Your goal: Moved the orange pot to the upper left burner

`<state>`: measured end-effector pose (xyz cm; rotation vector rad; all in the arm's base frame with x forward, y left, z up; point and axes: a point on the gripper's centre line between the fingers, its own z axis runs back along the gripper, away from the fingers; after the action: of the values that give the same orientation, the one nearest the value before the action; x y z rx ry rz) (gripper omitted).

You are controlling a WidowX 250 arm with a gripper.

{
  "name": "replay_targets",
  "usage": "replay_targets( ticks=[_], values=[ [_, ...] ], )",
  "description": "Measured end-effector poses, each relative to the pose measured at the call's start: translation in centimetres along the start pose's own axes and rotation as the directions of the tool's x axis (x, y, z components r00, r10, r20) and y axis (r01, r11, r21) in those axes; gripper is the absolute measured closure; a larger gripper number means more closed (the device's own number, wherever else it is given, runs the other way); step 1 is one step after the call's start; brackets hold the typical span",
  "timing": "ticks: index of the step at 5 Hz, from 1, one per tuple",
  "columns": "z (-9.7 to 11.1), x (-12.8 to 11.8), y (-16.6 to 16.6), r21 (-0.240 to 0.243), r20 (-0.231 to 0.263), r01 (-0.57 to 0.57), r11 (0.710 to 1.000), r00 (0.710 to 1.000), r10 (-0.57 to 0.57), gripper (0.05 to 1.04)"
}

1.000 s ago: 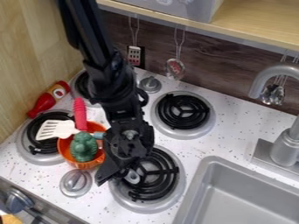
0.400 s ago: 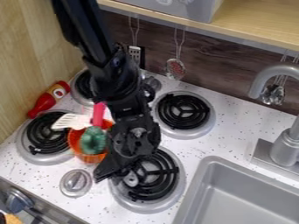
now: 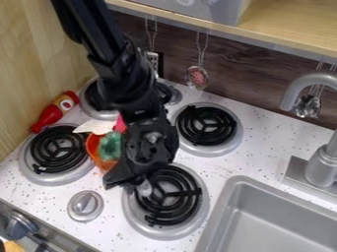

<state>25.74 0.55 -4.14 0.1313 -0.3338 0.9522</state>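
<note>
Currently, the black arm (image 3: 125, 74) is entering at the top edge, left of the view's middle, and slanting down and rightward across the stove. Its upper length is leaning in line with that slant; lower down, the joints are bending and running nearly straight down. The wrist is hanging right of the pot and partly covering it. The gripper (image 3: 123, 182) is angling down and to the left at the end, its tip sitting at the far left edge of the near right burner (image 3: 197, 216). Cannot tell whether the gripper is standing apart or together, or clamping anything.

The orange pot (image 3: 93, 147) is sitting between the near left burner (image 3: 33, 170) and the arm, its right part hiding behind the wrist. It is lying off the coils of the near left burner, nearer the viewer than the upper left burner (image 3: 95, 112). Cannot tell whether its base is touching the counter.

A green toy (image 3: 111, 146) is showing at the pot's opening. A white spatula (image 3: 94, 127) is reaching out leftward above the pot, with something pink (image 3: 119, 125) showing just beside it, against the arm.

Around: a red bottle (image 3: 54, 112) is lying on the counter by the wood wall, between the two left burners. The far right burner (image 3: 233, 140) is sitting right of the arm. A silver knob (image 3: 85, 205) is standing left of the near right burner.
</note>
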Motion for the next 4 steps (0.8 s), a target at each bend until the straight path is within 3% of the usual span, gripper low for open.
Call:
replay_targets(
  ticks=[2,4],
  values=[
    [0.0,2.5,-1.7,-0.057,0.068,0.073,0.996,0.995,-0.069,0.706],
    [0.2,3.3,-2.2,-0.051,0.093,0.093,0.994,0.992,-0.088,0.706]
  ],
)
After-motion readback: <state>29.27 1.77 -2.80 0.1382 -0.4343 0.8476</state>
